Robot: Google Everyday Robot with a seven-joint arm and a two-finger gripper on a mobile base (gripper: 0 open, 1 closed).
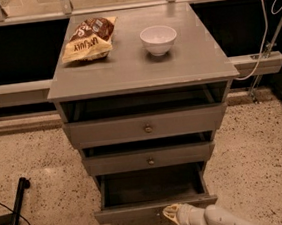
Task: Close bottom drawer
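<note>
- Bottom drawer (131, 212) hangs open at the cabinet's (136, 69) six o'clock.
- Gripper (172, 213) touches its front; open or closed, cannot tell.
- Pushing step; next, likely press toward twelve o'clock.

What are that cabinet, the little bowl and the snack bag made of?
The cabinet looks like grey-painted wood with a matte finish. The bowl is probably glazed ceramic: white and glossy. The bag seems to be crinkled, shiny plastic film. The gripper sits at the bottom drawer front.

Smooth tool (168, 212) at matt bottom drawer (127, 213)
</note>
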